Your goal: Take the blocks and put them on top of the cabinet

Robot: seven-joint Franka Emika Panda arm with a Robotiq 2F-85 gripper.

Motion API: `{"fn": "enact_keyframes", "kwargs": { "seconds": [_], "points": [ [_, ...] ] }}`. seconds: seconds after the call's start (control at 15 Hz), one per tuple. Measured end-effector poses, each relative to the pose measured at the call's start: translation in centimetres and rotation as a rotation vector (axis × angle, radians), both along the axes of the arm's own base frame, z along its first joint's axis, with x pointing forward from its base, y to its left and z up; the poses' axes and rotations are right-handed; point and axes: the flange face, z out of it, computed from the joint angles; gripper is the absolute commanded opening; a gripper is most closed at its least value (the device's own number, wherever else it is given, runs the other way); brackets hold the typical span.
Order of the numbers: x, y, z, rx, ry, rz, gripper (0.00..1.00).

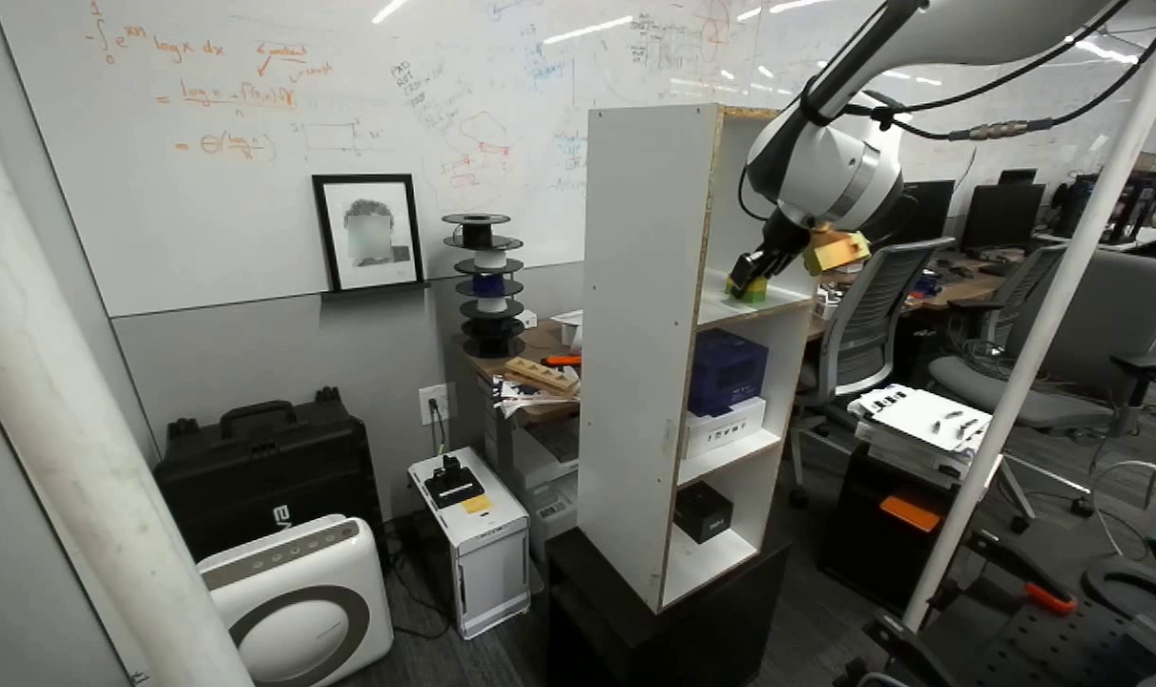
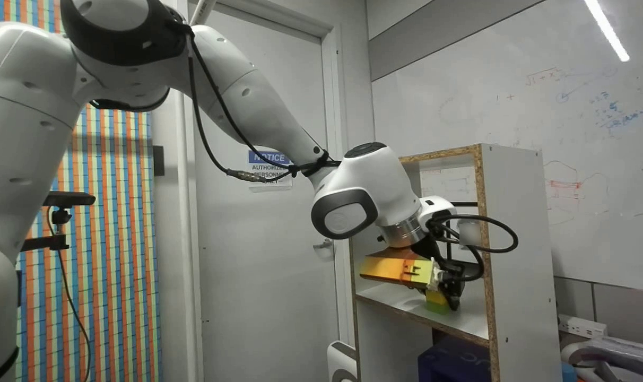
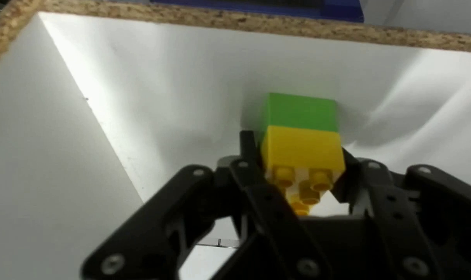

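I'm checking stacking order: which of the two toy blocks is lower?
The green block, directly beneath the yellow block; only the yellow one shows bare studs.

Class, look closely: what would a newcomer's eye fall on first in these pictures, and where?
Probably the big white robot arm, bending across an exterior view into the top compartment of the white cabinet. Just right of the wrist view's middle, a yellow block sits on a green block, the gripper closing around the yellow one. Behind the arm, at an exterior view's left, a blue, orange and pale striped panel stands out.
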Motion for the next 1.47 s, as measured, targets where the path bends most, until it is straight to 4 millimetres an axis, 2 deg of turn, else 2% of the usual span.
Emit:
{"fn": "enact_keyframes", "kwargs": {
  "seconds": [0.2,0.4,0.8,0.93,1.13,1.47],
  "points": [
    [-0.4,-0.1,0.4,0.004,-0.004,-0.003,0.13],
    [-2.0,-0.4,0.5,-0.042,0.001,0.005,0.14],
    [-10.1,-0.8,0.7,-0.077,0.032,0.018,0.14],
    [-12.2,-1.0,1.6,-0.081,0.009,0.017,0.14],
    [-14.2,-1.2,5.2,-0.049,-0.07,-0.008,0.14],
    [-16.4,-0.9,14.7,0.038,-0.23,-0.107,0.14]
  ]
}}
